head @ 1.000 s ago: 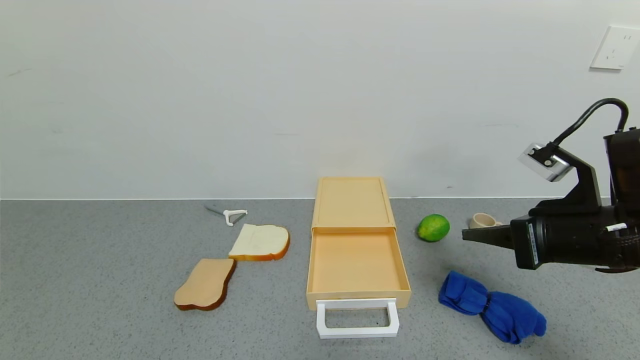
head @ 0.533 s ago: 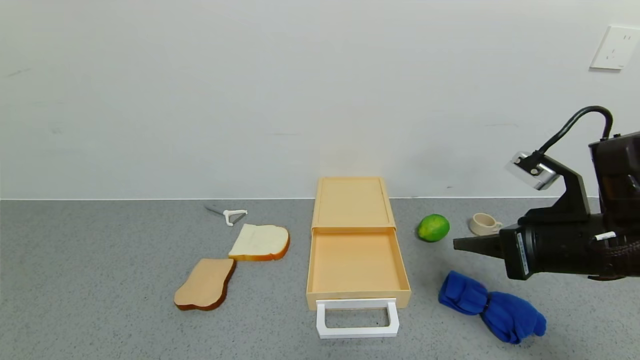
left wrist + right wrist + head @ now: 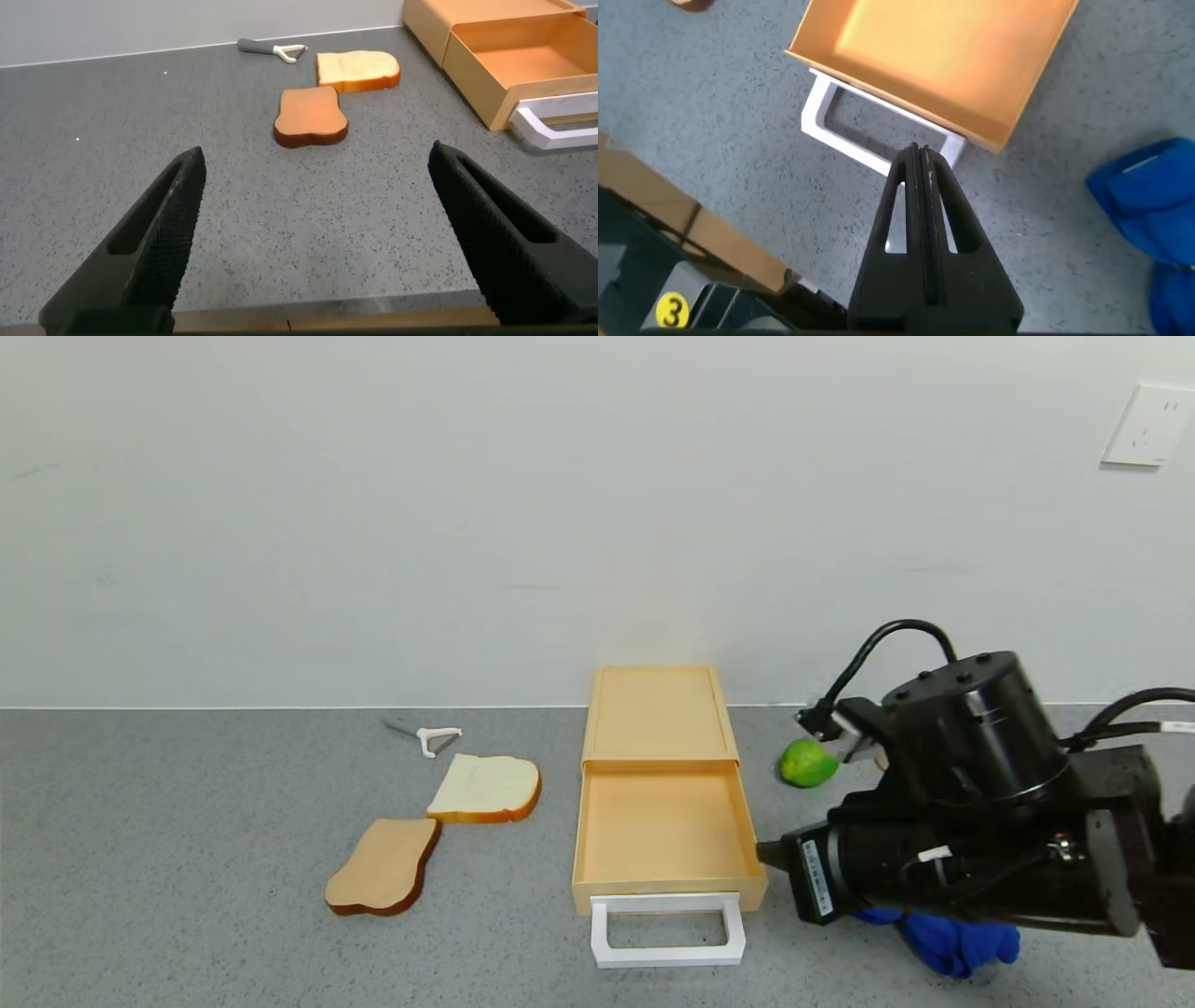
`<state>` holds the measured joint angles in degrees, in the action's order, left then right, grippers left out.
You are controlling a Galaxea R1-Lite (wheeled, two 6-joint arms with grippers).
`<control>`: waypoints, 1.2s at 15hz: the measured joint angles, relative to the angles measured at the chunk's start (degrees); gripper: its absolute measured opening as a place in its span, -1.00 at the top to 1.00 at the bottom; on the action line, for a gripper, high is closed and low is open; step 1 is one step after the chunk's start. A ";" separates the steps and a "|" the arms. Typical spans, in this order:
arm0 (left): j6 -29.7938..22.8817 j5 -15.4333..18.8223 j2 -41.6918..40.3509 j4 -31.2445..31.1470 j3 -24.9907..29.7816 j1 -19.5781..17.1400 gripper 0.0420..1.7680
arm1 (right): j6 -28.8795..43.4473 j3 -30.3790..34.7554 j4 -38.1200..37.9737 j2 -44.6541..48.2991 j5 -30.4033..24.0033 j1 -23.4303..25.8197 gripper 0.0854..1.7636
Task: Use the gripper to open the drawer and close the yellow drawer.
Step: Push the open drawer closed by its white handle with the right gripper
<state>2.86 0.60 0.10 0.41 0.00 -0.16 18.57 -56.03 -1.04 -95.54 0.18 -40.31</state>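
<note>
The pale yellow drawer (image 3: 661, 826) stands pulled out of its low box (image 3: 659, 714) at the table's middle, with its white loop handle (image 3: 668, 930) toward me. It also shows in the right wrist view (image 3: 943, 47) with the handle (image 3: 868, 140). My right gripper (image 3: 767, 852) is shut and empty, its tip beside the drawer's front right corner, above the handle's right end in the right wrist view (image 3: 920, 154). My left gripper (image 3: 318, 215) is open and empty, held well up at the table's front edge to the left, out of the head view.
Two bread slices (image 3: 385, 865) (image 3: 487, 788) and a white peeler (image 3: 431, 738) lie left of the drawer. A green lime (image 3: 805, 762) sits to its right. A blue cloth (image 3: 952, 941) lies under my right arm. The table's front edge shows in the right wrist view (image 3: 682, 233).
My right arm has swung down and to the left, from beside the lime to the drawer's front right corner, now covering the small cup and most of the blue cloth. The drawer has not moved.
</note>
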 joint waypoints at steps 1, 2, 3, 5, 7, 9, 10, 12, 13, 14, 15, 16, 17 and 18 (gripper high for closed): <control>0.02 0.00 0.00 -0.01 0.00 0.00 -0.94 | 1.46 -0.89 0.68 -2.23 2.51 -1.74 0.96; 0.02 0.02 0.00 -0.01 0.00 0.00 -0.94 | 2.85 -1.85 1.19 -4.33 4.24 -3.21 0.96; 0.00 0.02 0.01 -0.01 0.00 0.00 -0.94 | 4.25 -2.88 1.48 -6.31 5.35 -4.47 0.96; 0.00 0.02 0.00 -0.01 0.00 0.00 -0.94 | 5.94 -4.67 1.61 -9.91 6.29 -6.35 0.96; 0.02 0.02 0.00 -0.01 0.00 0.00 -0.94 | 7.61 -5.74 1.58 -12.79 7.84 -7.75 0.96; 0.00 0.02 0.00 -0.01 0.00 0.00 -0.94 | 9.22 -6.53 1.56 -15.24 8.35 -8.74 0.96; 0.02 0.00 0.00 0.00 0.00 0.00 -0.94 | 9.51 -6.81 1.56 -16.46 8.39 -9.26 0.96; 0.02 0.00 0.00 -0.01 0.00 0.00 -0.94 | 9.57 -7.42 1.56 -18.57 8.46 -10.23 0.96; 0.02 0.02 0.00 -0.01 0.00 0.00 -0.94 | 9.57 -7.97 1.56 -19.48 8.50 -10.57 0.96; 0.00 0.02 0.00 -0.01 0.00 0.00 -0.94 | 9.59 -8.52 1.44 -20.29 8.55 -10.79 0.96; 0.00 0.02 0.00 -0.01 0.00 0.00 -0.94 | 9.59 -9.16 1.34 -20.99 8.55 -10.87 0.96; 0.00 0.02 0.00 -0.01 0.00 0.00 -0.94 | 9.59 -9.74 1.28 -21.66 8.57 -10.97 0.96; 0.00 0.02 0.00 -0.01 0.00 0.00 -0.94 | 9.59 -10.23 1.26 -22.27 9.05 -11.12 0.96; 0.00 0.02 0.00 -0.01 0.00 0.00 -0.94 | 9.63 -10.75 1.34 -22.98 10.42 -11.30 0.96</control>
<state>2.86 0.62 0.10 0.40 0.00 -0.16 28.20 -66.78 0.30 -118.52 10.61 -51.61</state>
